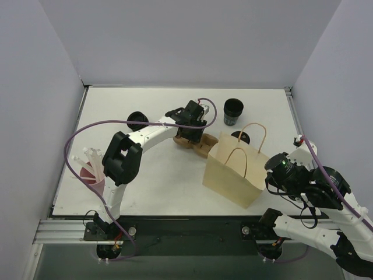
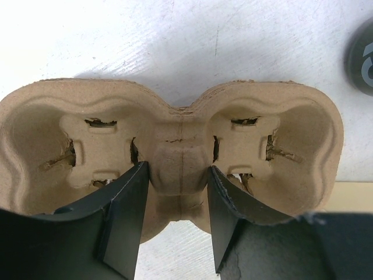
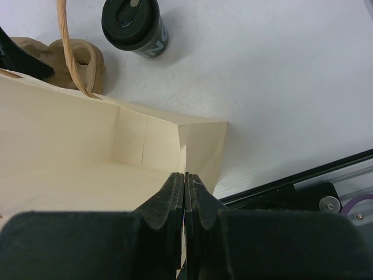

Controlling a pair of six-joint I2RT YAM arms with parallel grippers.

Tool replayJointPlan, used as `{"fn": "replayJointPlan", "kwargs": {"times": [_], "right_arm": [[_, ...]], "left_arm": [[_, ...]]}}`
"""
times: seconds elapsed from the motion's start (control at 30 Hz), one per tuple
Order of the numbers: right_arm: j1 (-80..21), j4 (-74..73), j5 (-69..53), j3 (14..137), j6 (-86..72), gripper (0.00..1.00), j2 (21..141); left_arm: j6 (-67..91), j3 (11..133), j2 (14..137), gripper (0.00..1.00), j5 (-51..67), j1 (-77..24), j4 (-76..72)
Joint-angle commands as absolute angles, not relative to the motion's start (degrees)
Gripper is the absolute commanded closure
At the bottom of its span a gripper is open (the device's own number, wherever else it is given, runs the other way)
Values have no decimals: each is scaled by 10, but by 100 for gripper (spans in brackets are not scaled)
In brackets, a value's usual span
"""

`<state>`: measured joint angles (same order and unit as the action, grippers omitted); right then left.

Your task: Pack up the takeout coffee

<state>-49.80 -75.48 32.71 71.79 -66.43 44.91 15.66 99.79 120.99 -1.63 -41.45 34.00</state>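
Note:
The takeout coffee (image 3: 134, 26), a small black cup with a black lid, stands on the table behind the paper bag (image 1: 233, 169), its lid (image 1: 240, 137) showing over the bag's rim. The brown pulp carrier (image 2: 175, 134) lies left of the bag with both wells empty. My left gripper (image 2: 178, 169) straddles the carrier's centre hump, with both fingers pressed against its sides. My right gripper (image 3: 185, 175) is shut on the right rim of the bag (image 3: 145, 140), which stands open and looks empty. In the top view the left gripper (image 1: 189, 133) is over the carrier (image 1: 201, 146), and the right gripper (image 1: 267, 182) is at the bag's right edge.
A stack of lidless black cups (image 1: 233, 111) stands at the back, right of centre. A low black stack of lids (image 1: 137, 121) sits at the back left. Pink and white items (image 1: 90, 169) lie near the table's left edge. Walls close in on three sides.

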Motion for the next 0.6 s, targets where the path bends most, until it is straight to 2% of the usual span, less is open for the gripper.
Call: {"fn": "replayJointPlan", "kwargs": {"times": [0.0, 0.23, 0.47, 0.57], "right_arm": [[-495, -843, 328, 716, -668, 99, 448], [-495, -842, 326, 710, -677, 99, 446], [-495, -835, 325, 704, -679, 99, 449], [-495, -831, 327, 704, -678, 99, 452]], "left_arm": [[149, 1022, 1163, 56, -13, -410, 330], [147, 1023, 1115, 53, -78, -409, 322], [162, 986, 1133, 51, -52, -392, 312], [163, 1009, 1146, 48, -45, -387, 328]]}}
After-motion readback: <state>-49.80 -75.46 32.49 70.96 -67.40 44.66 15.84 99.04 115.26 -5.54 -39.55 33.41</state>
